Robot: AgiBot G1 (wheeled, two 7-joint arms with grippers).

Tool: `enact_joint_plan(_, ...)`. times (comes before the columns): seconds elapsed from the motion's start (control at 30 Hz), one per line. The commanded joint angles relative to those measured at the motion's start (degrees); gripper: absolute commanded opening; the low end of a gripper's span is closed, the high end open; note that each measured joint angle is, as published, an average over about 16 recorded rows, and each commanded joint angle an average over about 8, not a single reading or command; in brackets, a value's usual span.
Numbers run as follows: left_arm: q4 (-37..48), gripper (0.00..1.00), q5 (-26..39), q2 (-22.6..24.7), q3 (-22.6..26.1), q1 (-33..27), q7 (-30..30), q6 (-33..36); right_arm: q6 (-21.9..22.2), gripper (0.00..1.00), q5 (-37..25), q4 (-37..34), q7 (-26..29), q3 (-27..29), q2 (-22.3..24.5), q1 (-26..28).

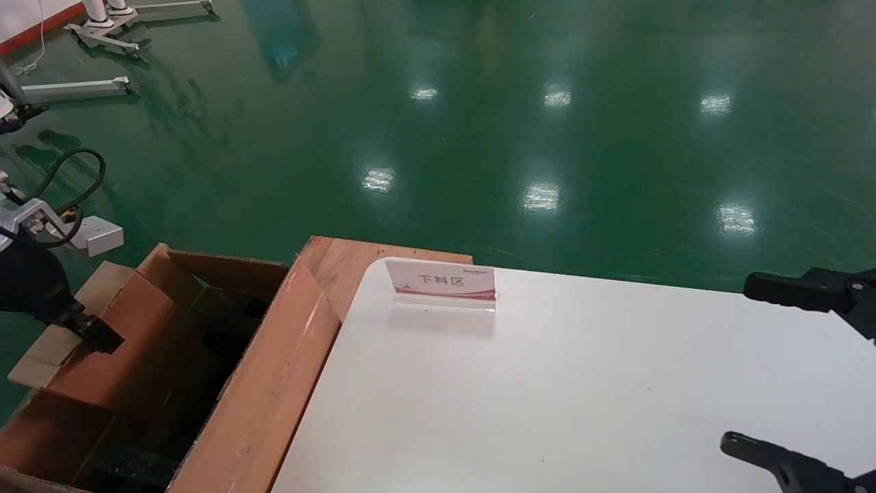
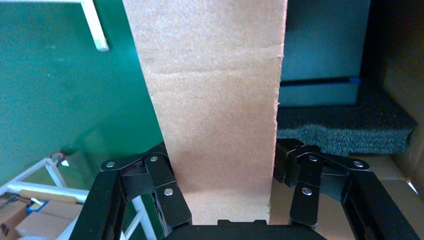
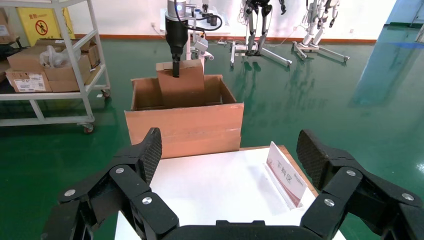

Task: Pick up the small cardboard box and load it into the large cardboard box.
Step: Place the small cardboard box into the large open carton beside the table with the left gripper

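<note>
Left gripper [image 2: 222, 192] clamps small cardboard box [image 2: 215, 100]

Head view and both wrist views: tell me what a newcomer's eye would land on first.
The left gripper, shut on the small cardboard box, holds it over the large cardboard box beside the white table. A table sign with dark grey Chinese characters stands near the table's far edge. The right gripper hangs open above the table's right side.

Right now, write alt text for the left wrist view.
The left gripper clamps a plain orange-brown small cardboard box, which hangs over the black foam padding inside the large brown cardboard box; green floor lies beyond.
</note>
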Motion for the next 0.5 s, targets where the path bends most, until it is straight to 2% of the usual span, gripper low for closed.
enact_joint_plan(0.03,0.3,0.00,0.3,0.3,0.2,0.1,-0.1,0.6,0.0,1.00,0.0,0.0,0.0,0.0,0.0,0.0)
enact_joint_plan(0.27,1.4,0.00,1.3,0.9,0.9,-0.1,-0.5,2.0,0.0,1.00,0.0,0.0,0.0,0.0,0.0,0.0)
enact_joint_plan(0.5,1.9,0.00,1.1,0.8,0.7,1.0,-0.4,-0.2,0.0,1.00,0.0,0.0,0.0,0.0,0.0,0.0)
